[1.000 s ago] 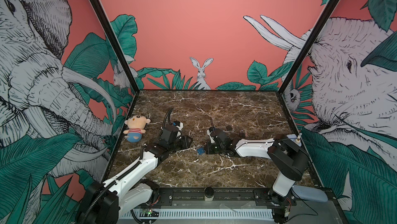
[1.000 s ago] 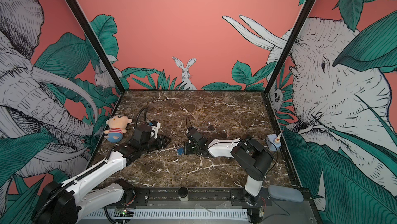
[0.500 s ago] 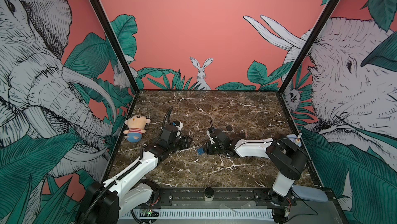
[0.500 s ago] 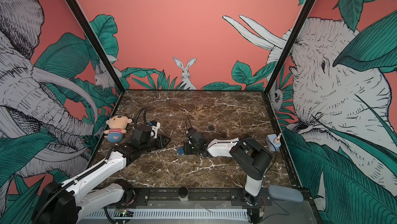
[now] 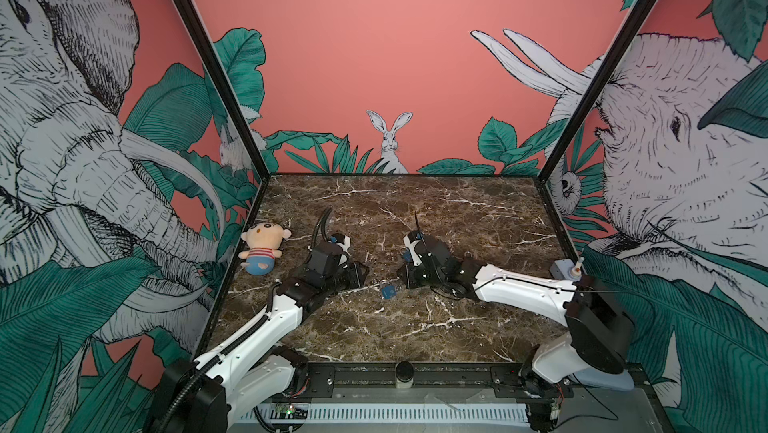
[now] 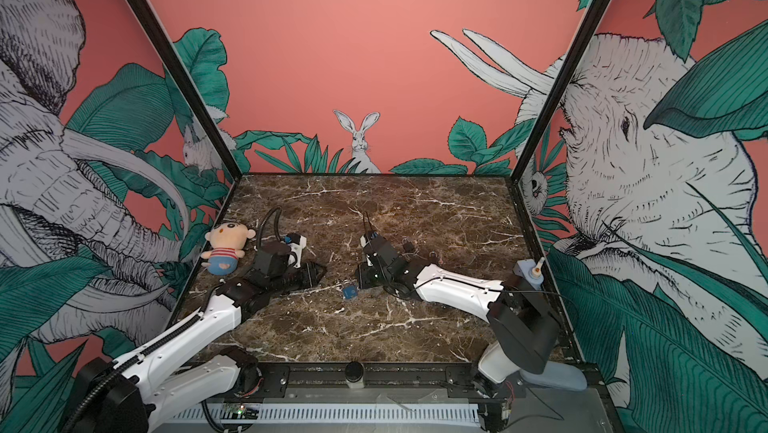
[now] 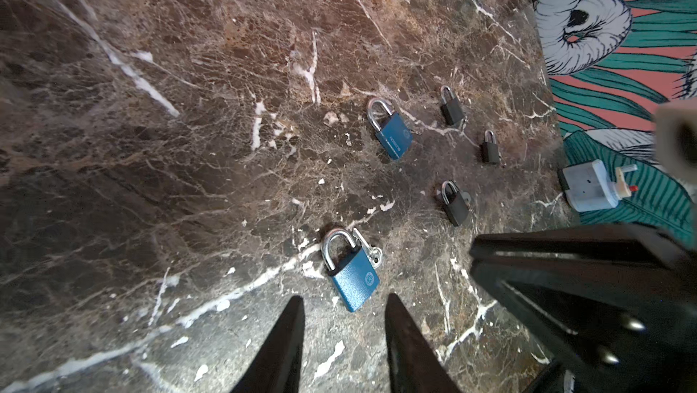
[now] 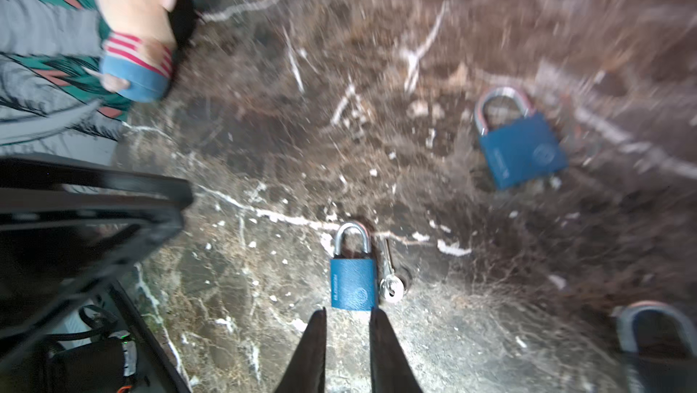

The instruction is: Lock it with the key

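Hovering my right gripper (image 8: pixel 347 315), jaws parted, empty, at the blue metal padlock (image 8: pixel 353 283); the thin silver key (image 8: pixel 390 283) beside it looks light, slippery, so I'd probably pinch its round head.

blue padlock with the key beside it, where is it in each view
In a top view: blue padlock, centre, below middle.
In a top view: same place.
Left wrist: ahead of left fingertips, padlock.
Right wrist: ahead of right fingertips, padlock.
Landmark: key beside it, wrist views.

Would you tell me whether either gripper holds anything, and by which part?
Nothing is held: left gripper and right gripper are open, the blue padlock lying free just before them.
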`<action>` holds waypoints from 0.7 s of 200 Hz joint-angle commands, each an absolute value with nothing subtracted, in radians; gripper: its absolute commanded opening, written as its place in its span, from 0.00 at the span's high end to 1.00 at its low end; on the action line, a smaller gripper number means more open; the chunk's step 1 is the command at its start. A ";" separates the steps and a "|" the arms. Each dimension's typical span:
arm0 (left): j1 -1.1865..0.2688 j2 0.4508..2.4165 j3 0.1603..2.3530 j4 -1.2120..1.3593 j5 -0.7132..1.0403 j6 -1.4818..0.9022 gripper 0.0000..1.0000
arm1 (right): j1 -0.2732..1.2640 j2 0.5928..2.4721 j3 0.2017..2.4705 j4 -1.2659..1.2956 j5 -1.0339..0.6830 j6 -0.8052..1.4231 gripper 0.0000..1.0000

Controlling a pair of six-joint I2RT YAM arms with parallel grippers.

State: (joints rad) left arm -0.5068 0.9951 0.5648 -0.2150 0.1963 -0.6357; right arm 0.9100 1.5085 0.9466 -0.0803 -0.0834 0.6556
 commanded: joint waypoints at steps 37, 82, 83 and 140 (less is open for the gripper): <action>-0.499 0.951 0.705 -0.294 -0.021 -0.506 0.57 | 0.809 1.343 1.001 -0.253 0.055 0.466 0.73; -0.474 1.028 0.852 -0.311 -0.138 -0.371 0.48 | 0.630 1.101 0.917 -0.228 0.142 0.324 0.42; -0.474 1.031 0.855 -0.310 -0.137 -0.370 0.48 | 0.626 1.096 0.913 -0.226 0.142 0.320 0.41; -0.377 1.130 0.929 -0.265 -0.096 -0.348 0.15 | 0.409 1.040 0.871 -0.187 0.144 0.196 0.01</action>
